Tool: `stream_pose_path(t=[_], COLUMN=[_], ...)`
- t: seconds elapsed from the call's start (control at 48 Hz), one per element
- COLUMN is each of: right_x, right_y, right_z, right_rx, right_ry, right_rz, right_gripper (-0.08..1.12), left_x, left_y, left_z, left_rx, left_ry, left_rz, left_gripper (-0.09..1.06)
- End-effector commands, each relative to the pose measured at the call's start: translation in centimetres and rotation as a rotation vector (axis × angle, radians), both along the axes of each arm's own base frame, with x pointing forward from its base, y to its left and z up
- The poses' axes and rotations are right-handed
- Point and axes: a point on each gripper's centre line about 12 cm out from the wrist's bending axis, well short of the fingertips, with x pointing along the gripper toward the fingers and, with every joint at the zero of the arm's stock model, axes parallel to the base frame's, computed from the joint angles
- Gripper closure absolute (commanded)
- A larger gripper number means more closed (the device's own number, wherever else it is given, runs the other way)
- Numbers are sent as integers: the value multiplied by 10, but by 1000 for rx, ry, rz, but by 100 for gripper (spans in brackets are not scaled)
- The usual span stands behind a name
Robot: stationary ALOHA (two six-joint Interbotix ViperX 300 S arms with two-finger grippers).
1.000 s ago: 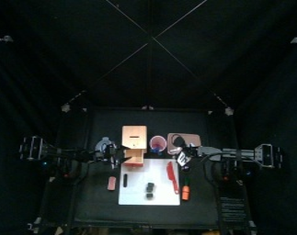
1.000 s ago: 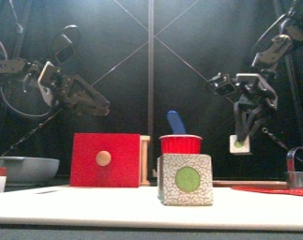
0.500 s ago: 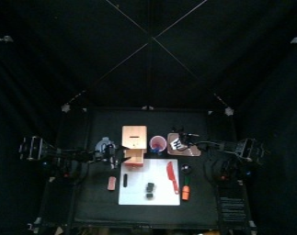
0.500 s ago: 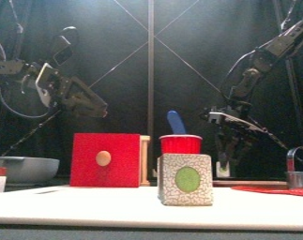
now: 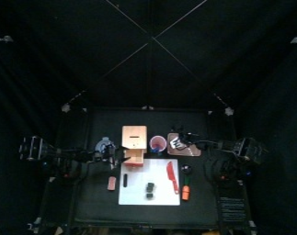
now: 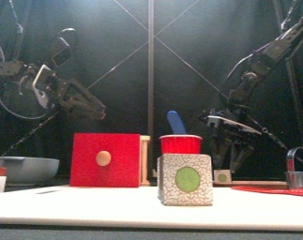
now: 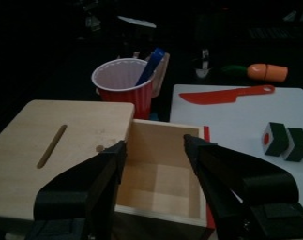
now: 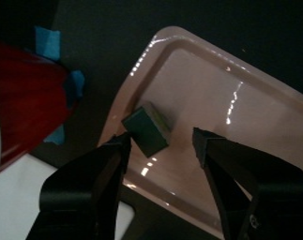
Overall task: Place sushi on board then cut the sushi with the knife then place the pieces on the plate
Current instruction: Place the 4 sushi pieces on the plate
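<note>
The pink tray (image 8: 229, 103) is mostly bare; one sushi piece (image 8: 147, 129) lies near its edge, between the open jaws of the right gripper (image 8: 160, 139), and the red cup (image 5: 158, 142) crowds that side. On the white cutting board (image 5: 130, 188), the red knife (image 5: 172, 172) and sushi roll (image 5: 151, 190), with an orange toy (image 5: 185, 191) by its right edge, share the space with a small dark object on the left strip.

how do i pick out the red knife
Find the white cutting board at the table's front middle. The red knife lies flat on its right part. It is the only knife lying down: the blue knife stands in the red cup behind the board.
</note>
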Motion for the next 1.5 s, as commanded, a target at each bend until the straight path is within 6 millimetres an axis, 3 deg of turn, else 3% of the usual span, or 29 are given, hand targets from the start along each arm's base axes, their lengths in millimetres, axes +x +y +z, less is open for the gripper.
stream_pose_path(t=[0.021, 0.25, 0.375, 0.479, 0.729, 0.875, 1.5], right_x=[6, 40, 59, 88, 138, 155, 162], right_y=[36, 121, 147, 167, 187, 194, 200], right_z=[16, 28, 31, 34, 17, 7, -3], right_rx=[-7, -36, -20, -51, -74, -71, -54], right_ry=[4, -68, -97, -166, -166, -160, -144], right_rz=[125, 459, 538, 638, 739, 766, 783], right_gripper=[16, 16, 16, 16, 16, 16, 15], left_x=[6, 14, 19, 22, 22, 21, 19], left_y=[1, 3, 7, 8, 8, 8, 8], left_z=[11, 20, 28, 27, 24, 24, 21], left_rx=[1, 2, -14, -20, -33, -34, -45], left_ry=[-38, -69, -97, -96, -89, -89, -79], left_rz=[4, 9, 38, 45, 53, 56, 66], left_gripper=[9, 9, 9, 9, 9, 9, 9])
